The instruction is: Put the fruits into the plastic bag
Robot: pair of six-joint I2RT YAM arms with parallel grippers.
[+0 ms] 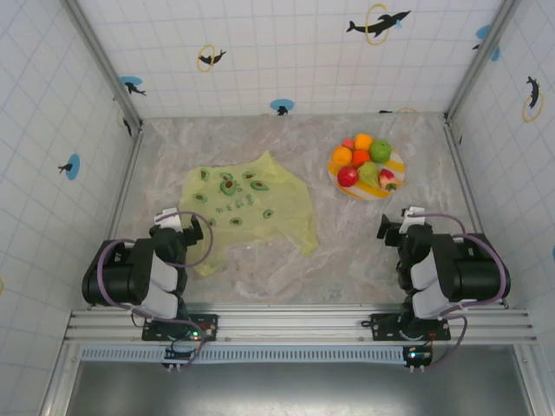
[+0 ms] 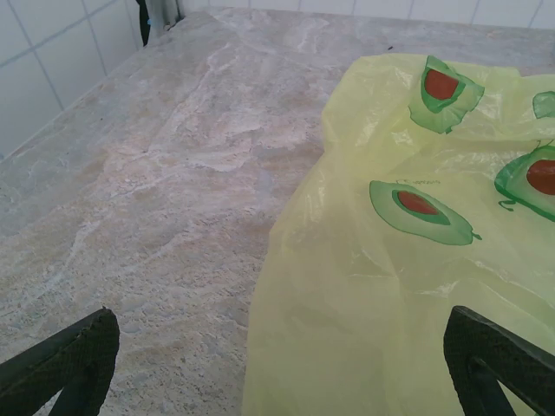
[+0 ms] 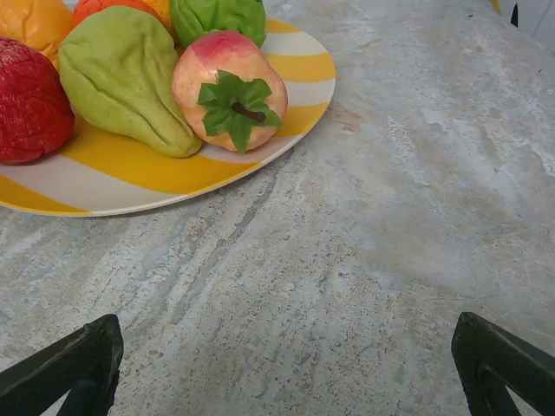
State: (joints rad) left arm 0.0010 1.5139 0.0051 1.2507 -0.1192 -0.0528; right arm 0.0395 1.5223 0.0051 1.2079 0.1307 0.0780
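Marbled grey surface (image 1: 347, 251), seen from above: the left fingers (image 1: 194, 227) stand at the near edge of the flat plastic bag (image 1: 251, 199). The fruits (image 1: 364, 160) are heaped on a striped plate (image 1: 396, 162) beyond the right fingers (image 1: 387, 230).

Left wrist: fingers (image 2: 69, 364) wide apart, empty, with one tip over the bag (image 2: 390, 260). Tiny marks above an avocado may be lettering, too fine to read.

Right wrist: fingers (image 3: 69, 368) wide apart, empty, the fruits (image 3: 130, 78) just ahead.

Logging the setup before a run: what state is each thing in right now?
plastic bag, lying flat on the table, no fruit visible inside
fruits, piled on the plate
plate, full
left gripper, open, empty
right gripper, open, empty
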